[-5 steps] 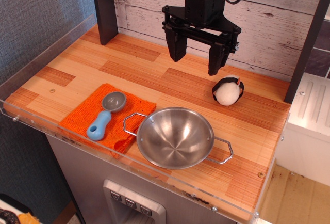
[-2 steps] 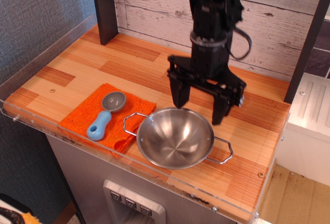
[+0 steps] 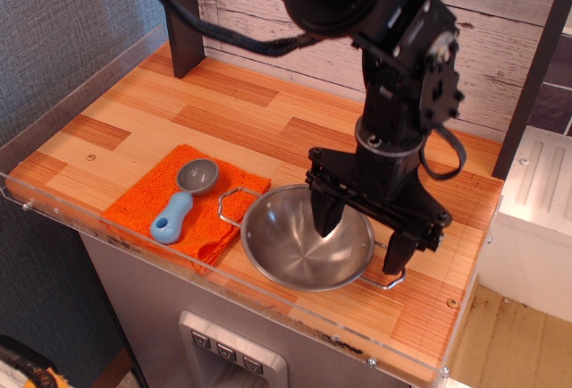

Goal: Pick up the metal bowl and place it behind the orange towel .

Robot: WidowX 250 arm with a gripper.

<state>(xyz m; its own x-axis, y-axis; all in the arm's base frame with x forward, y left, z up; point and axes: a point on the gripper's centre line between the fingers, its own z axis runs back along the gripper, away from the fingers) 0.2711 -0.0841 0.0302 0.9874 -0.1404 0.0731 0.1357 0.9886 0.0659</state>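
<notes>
At the left of the wood-patterned tabletop (image 3: 268, 111) lies the bright orange knitted towel (image 3: 143, 205), flat and near the front edge. A small grey scoop with a blue handle (image 3: 183, 197) rests on the towel, bowl end toward the rear. Just right of the towel sits the shiny round stainless-steel bowl with wire loop handles (image 3: 290, 249); its left handle overlaps the towel's right edge, and the bowl stands upright close to the front edge of the tabletop. The black gripper (image 3: 362, 236) is positioned directly over the right half of the bowl, pointing downward. Its jaws are spread apart: one finger reaches down inside the bowl, and the other is outside the right rim, at the right wire handle, so the right wall of the bowl lies between the fingers. Whether either finger touches the metal cannot be determined.
</notes>
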